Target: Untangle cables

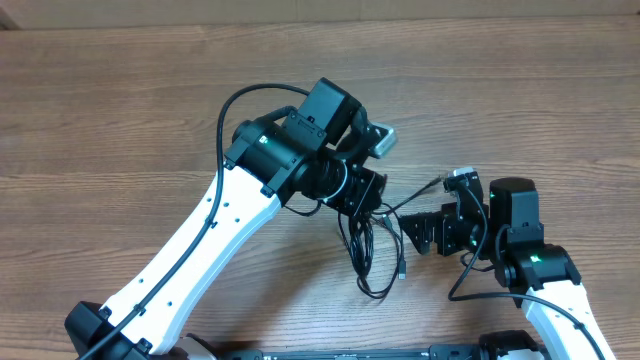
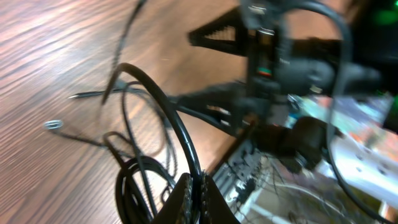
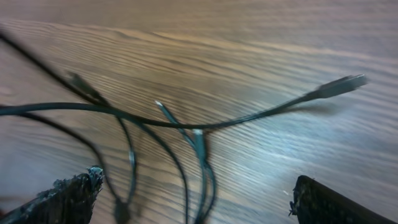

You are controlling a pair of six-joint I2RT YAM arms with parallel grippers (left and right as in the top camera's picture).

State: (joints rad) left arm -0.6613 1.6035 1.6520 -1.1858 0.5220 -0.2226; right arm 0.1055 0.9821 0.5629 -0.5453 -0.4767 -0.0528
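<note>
The left fingers (image 2: 196, 198) sit at the bottom centre of the left wrist view, clenched flat together on one black cord of the cables (image 2: 163, 106). That cord arcs from the pinch toward the upper left, and more loops bunch up just left of the pinch at the lower edge. Thinner ends trail over the wood at the left of that frame, though blur hides their tips. The right fingers (image 3: 65, 198) are released and spread wide, one in the lower left corner of the right wrist view and the other in the lower right, holding nothing. Several cords cross the gap between them. One runs from the left edge to a plug (image 3: 342, 84) lying at the upper right. From overhead, the left fingers (image 1: 365, 205) are just right of centre. The cables (image 1: 372, 255) spill from them toward the lower middle of the frame, on the wooden tabletop (image 1: 120, 80). The right fingers (image 1: 425, 232) are just beside the bundle on its right, pointing left at it. The left arm (image 1: 200, 240) rises from the lower left corner and the right arm (image 1: 550, 290) from the lower right.
</note>
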